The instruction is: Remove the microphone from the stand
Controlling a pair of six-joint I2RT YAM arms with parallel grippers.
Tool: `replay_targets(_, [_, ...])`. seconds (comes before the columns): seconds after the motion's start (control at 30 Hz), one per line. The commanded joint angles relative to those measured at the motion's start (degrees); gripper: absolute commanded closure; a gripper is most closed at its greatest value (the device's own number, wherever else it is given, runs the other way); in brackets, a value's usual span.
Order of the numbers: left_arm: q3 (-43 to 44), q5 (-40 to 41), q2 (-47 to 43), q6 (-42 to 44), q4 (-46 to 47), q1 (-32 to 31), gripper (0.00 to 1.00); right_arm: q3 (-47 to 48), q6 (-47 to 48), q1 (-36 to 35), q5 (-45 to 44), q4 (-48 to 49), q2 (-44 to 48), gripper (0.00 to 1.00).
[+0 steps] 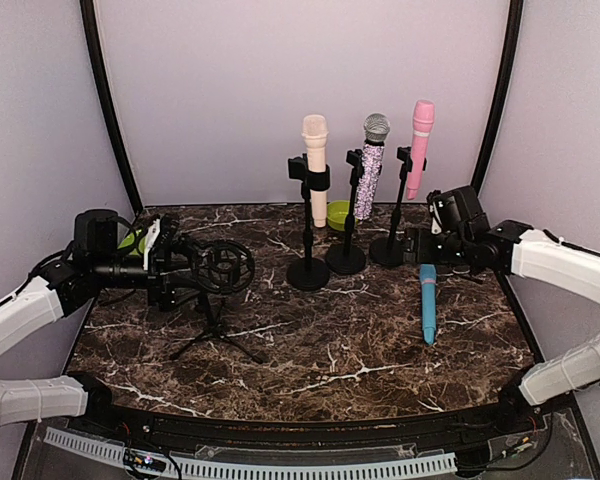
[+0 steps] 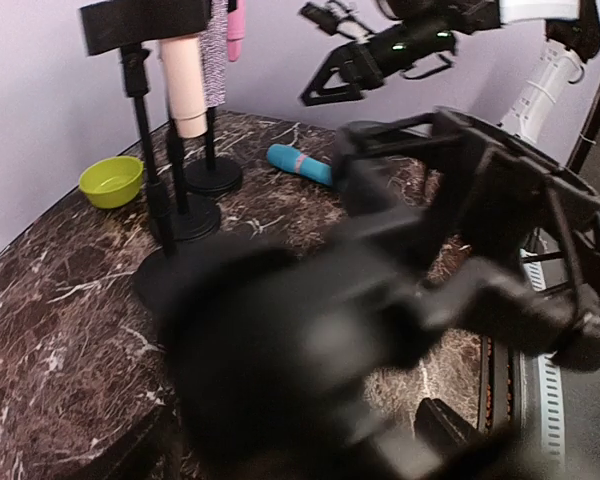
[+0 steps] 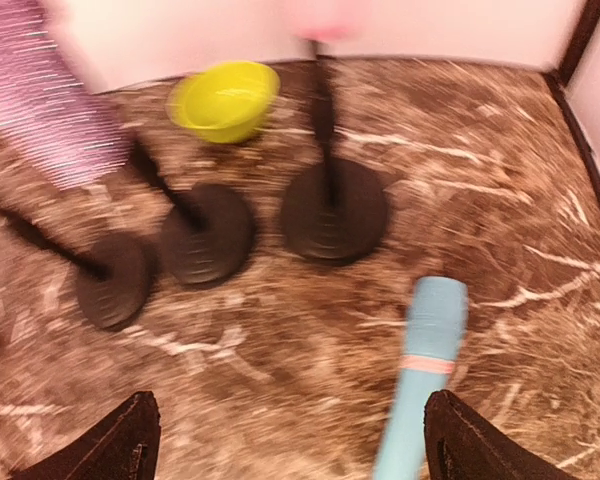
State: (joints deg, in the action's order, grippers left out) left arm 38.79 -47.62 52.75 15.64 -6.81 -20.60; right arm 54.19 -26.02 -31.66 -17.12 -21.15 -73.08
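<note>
An empty black shock mount (image 1: 226, 267) sits on a small tripod stand (image 1: 213, 335) at the left. My left gripper (image 1: 170, 268) is at the mount, and its jaws are open; the view is blurred. Three microphones stand upright in round-base stands at the back: cream (image 1: 315, 150), glittery (image 1: 372, 165) and pink (image 1: 420, 145). A blue microphone (image 1: 428, 303) lies flat on the table. My right gripper (image 1: 427, 246) is open and empty above its far end, close to the pink microphone's stand base (image 3: 333, 210).
A green bowl (image 1: 337, 213) sits behind the stands, and another green object (image 1: 130, 240) shows behind my left arm. The marble table (image 1: 360, 360) is walled at the back and on both sides. The three stand bases (image 1: 346, 260) stand close together.
</note>
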Motion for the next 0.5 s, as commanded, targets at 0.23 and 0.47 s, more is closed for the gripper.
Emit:
replay_targets(0.23, [2.1,-10.3,3.1,1.6,-3.7,4.3,0.24,-1.9,0.2,-30.7,-7.1,13.2,1.3,0.14])
replay_targets(0.47, [4.8,-13.7,7.9,3.3,-1.9,4.2,0.4,1.9,-3.4,-39.9,-2.7,25.9,-16.4,0.22])
